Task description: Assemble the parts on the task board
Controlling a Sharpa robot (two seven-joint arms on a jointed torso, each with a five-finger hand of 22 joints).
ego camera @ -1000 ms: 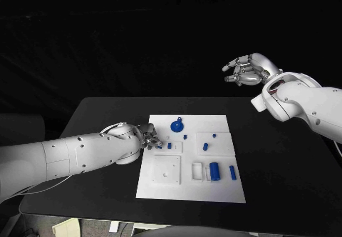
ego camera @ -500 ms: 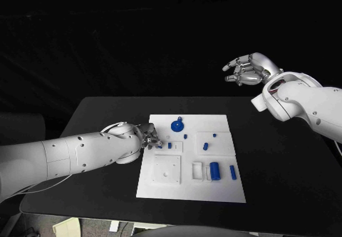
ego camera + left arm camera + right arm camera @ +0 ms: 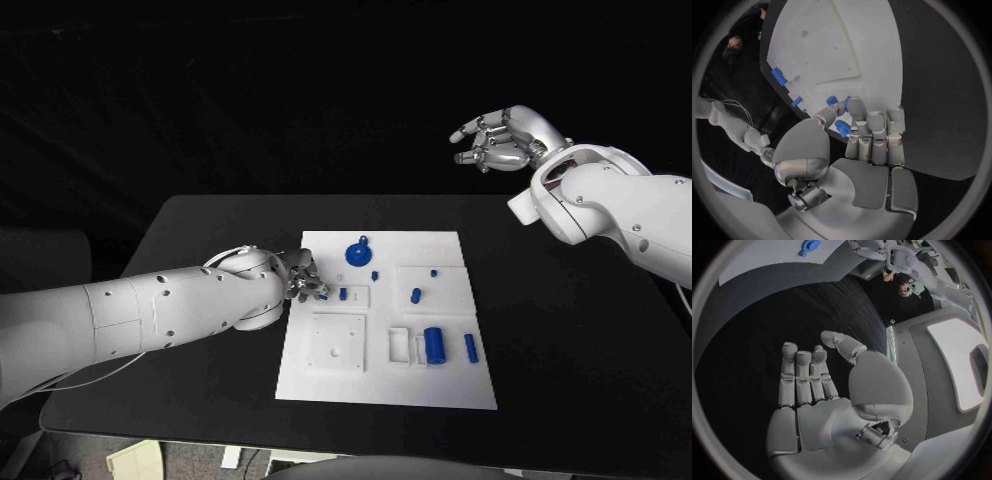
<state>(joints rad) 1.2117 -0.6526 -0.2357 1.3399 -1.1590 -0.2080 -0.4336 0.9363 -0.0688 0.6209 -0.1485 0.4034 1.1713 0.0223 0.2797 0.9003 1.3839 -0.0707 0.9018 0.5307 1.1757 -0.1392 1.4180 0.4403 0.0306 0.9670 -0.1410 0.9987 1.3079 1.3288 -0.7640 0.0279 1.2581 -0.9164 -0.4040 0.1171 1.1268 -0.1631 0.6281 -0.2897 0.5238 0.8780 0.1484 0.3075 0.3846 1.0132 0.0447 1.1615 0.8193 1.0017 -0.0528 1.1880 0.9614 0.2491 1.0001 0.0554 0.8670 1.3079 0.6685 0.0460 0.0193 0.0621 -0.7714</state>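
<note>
Several blue parts [image 3: 433, 345] lie at the near end of the white board [image 3: 387, 390]. Farther along, the left hand [image 3: 296, 276] rests at the board's edge; the wrist view shows its fingertips [image 3: 856, 107] pinching a small blue piece [image 3: 842, 128], probably for seating it. Far back, the right hand [image 3: 498, 140] hovers loosely spread, holding nothing.

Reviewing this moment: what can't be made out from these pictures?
- Head view: the left hand covers the task board edge; what its fingers touch is hidden.
- Left wrist view: a blue part sits at the fingers; pinched or merely touched, unclear.
- Head view: small blue parts too small to identify.
</note>
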